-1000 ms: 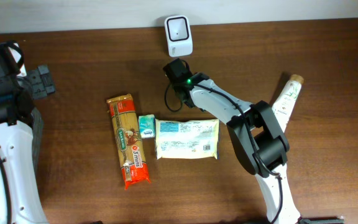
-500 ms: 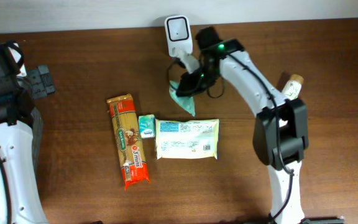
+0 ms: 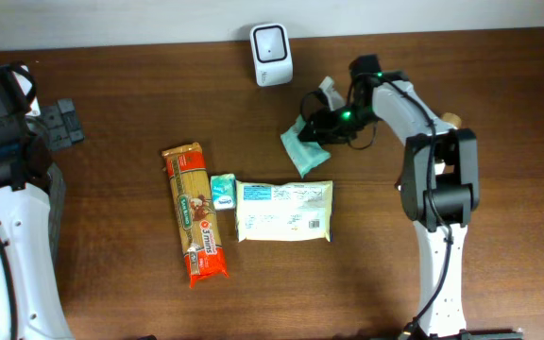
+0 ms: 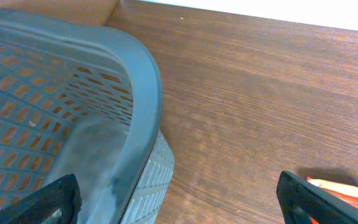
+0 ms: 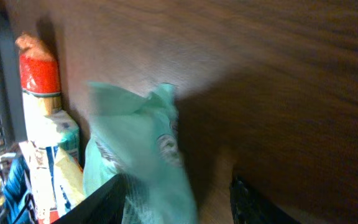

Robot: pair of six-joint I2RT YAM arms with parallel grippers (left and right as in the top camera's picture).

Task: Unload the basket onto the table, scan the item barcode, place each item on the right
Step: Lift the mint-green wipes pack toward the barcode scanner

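The right gripper (image 3: 319,130) is hanging off to the right of the scanner (image 3: 271,54). It has swung away since half a second ago, when it was holding the teal pouch (image 3: 302,144) just below the scanner's face. The pouch is now lying well clear of the scanner, between it and the wipes pack (image 3: 283,210), right at the tips of the right fingers (image 5: 107,202). In the wrist view those fingers are standing apart, released, with the pouch drooping between them nearer one side. The pasta packet (image 3: 195,213) and the wipes pack are lying where they were. The left gripper (image 4: 185,200) is staying over the basket (image 4: 143,93) rim, fingers spread wide on nothing.
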